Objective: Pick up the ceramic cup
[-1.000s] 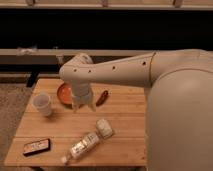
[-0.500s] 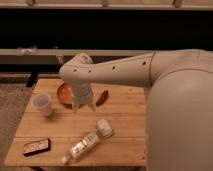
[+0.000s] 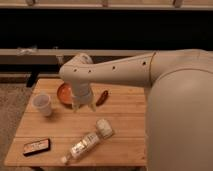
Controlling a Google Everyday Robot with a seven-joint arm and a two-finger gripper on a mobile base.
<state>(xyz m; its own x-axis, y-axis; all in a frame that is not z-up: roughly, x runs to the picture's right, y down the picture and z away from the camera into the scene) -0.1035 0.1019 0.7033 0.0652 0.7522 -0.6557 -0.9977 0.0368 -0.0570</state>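
Observation:
The ceramic cup (image 3: 42, 104) is small, plain white and handleless. It stands upright on the left part of the wooden table (image 3: 125, 125). My gripper (image 3: 83, 105) hangs below the white arm's wrist, over the table just right of the orange bowl (image 3: 64, 93). It is to the right of the cup and apart from it. The arm covers the right part of the bowl.
A reddish-brown oblong item (image 3: 102, 97) lies right of the gripper. A clear bottle with a white cap (image 3: 83, 146) lies on its side near the front, beside a small white object (image 3: 104, 128). A dark flat device (image 3: 36, 146) lies at the front left.

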